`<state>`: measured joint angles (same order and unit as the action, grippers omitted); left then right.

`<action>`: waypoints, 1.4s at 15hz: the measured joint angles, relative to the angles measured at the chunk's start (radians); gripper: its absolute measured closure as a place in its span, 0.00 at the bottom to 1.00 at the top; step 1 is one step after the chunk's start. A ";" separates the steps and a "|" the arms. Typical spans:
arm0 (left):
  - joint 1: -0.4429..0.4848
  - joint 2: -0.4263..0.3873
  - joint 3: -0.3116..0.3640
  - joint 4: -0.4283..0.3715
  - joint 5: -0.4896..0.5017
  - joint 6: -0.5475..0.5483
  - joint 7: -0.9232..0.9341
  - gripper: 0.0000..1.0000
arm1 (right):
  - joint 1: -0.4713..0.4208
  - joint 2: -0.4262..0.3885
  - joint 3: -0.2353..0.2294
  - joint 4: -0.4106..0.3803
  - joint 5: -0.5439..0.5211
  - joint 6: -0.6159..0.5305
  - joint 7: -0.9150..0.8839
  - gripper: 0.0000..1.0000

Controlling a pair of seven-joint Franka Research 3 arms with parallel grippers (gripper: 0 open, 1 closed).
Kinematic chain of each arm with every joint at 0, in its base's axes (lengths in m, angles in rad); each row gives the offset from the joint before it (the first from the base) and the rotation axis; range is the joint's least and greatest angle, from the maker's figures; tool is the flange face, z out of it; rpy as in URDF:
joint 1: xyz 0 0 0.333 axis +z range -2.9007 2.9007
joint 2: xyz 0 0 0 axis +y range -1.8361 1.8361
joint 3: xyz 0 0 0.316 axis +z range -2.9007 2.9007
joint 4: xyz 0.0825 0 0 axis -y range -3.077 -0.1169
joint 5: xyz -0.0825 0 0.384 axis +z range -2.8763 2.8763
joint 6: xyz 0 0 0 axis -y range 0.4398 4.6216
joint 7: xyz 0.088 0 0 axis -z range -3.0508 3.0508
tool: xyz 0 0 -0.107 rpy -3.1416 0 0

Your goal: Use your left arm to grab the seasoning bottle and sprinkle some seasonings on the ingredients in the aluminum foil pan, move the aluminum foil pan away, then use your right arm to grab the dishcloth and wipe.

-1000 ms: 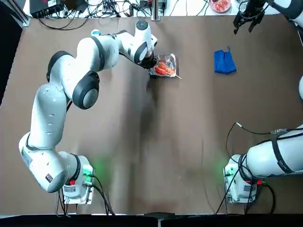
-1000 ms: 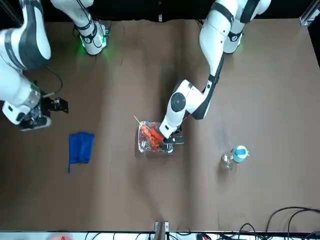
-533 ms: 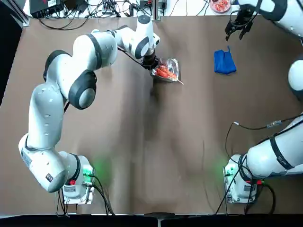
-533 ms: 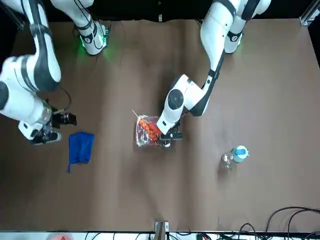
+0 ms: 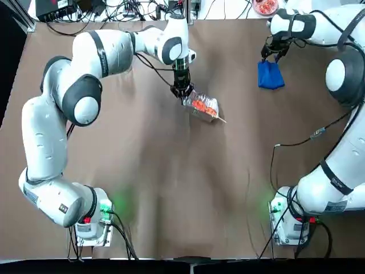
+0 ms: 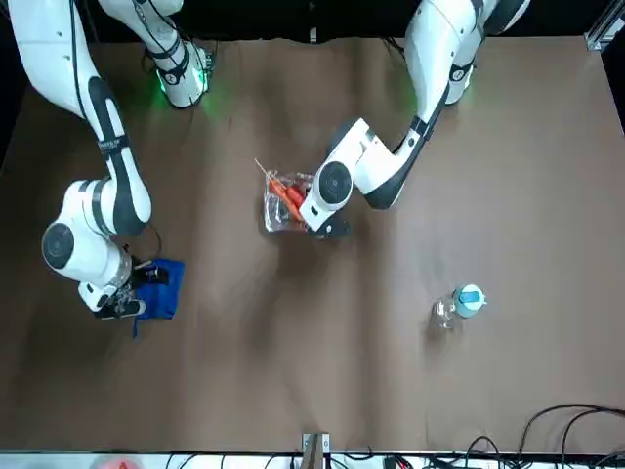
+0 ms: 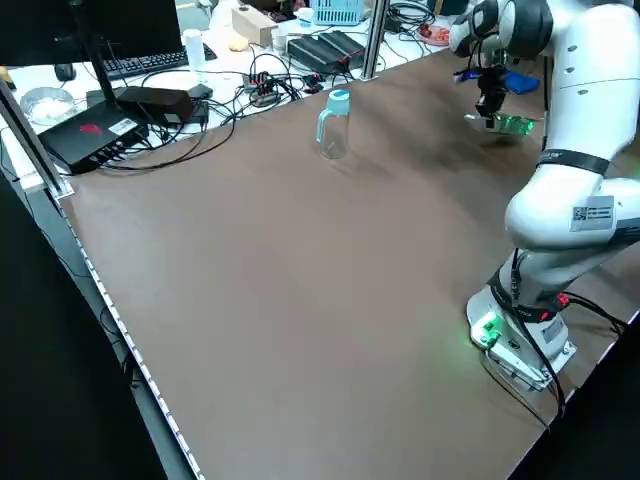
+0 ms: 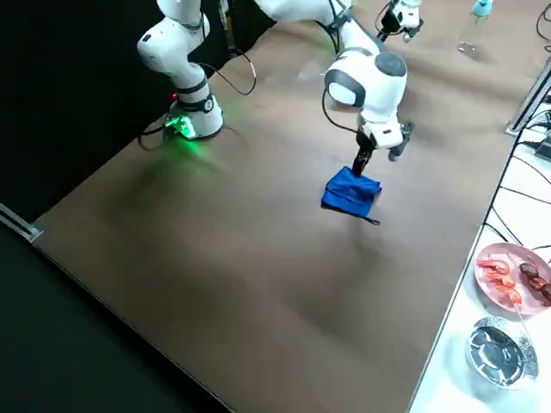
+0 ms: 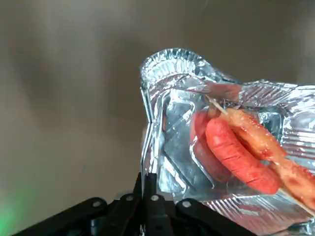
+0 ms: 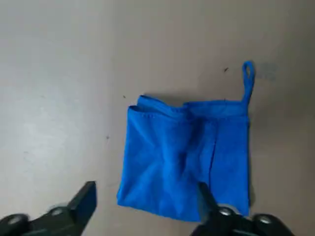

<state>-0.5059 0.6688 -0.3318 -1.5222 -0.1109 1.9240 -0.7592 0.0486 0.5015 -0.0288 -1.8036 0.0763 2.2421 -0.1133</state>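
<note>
Lab; cable-strewn bench (image 7: 230, 90)

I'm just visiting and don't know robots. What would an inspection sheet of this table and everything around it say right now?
Surface: brown table, flat, no spills seen.
Job's things: aluminum foil pan holding skewered ingredients; seasoning bottle upright, apart from both arms; dishcloth folded flat.
Clutter: nothing seen on the table.
Grippers: left gripper shut on the pan's rim; right gripper open, above the dishcloth's edge.
Cables: one cable loops over the table near the right arm's base.
Surroundings: plate of food, metal bowl, keyboard and electronics beyond the table's edges.
</note>
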 joint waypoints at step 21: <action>0.120 -0.026 -0.188 -0.058 0.109 -0.039 -0.157 0.00 | -0.026 0.141 0.002 0.004 0.002 0.096 -0.016 0.80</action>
<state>-0.3862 0.6431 -0.5203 -1.5798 -0.0021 1.8850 -0.9163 0.0228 0.6421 -0.0265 -1.8001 0.0780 2.3380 -0.1298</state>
